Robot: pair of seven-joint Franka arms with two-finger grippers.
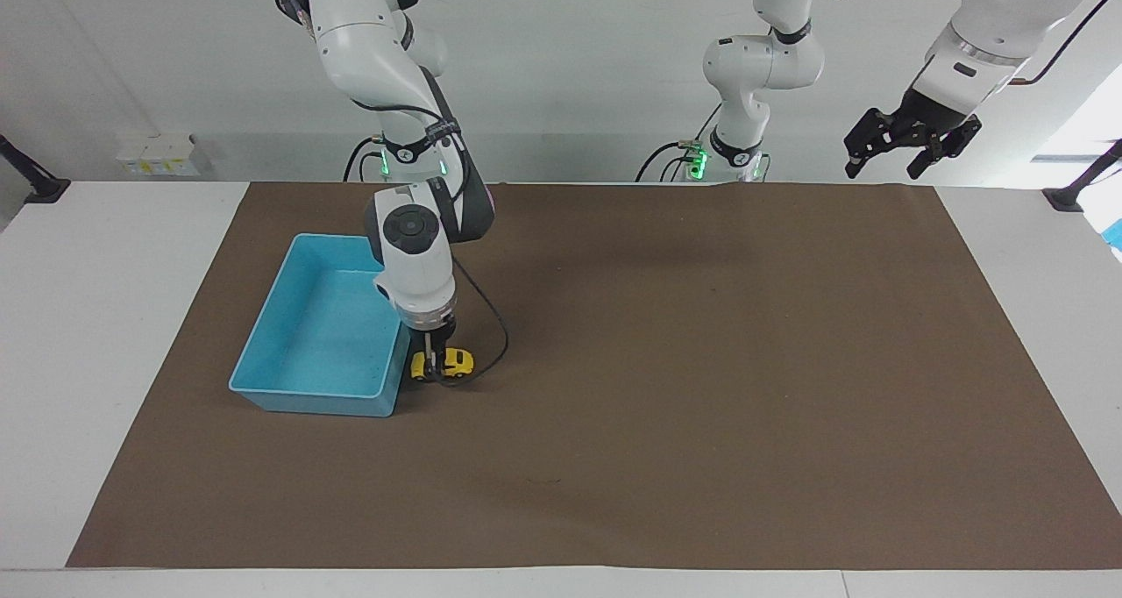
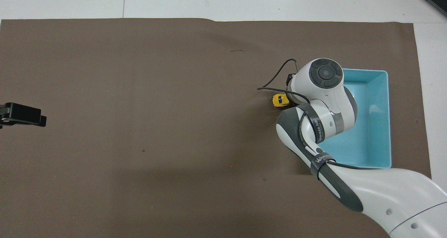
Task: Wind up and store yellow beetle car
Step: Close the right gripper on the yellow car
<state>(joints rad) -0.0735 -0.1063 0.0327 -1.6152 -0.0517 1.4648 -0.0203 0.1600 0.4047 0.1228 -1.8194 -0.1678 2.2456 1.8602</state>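
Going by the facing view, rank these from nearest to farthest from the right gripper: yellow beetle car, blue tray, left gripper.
1. The tiny yellow beetle toy car, gripped by the right gripper.
2. The light blue plastic tray, beside the car, toward the right arm's end.
3. The black left gripper, open, raised over the mat's edge at the left arm's end.
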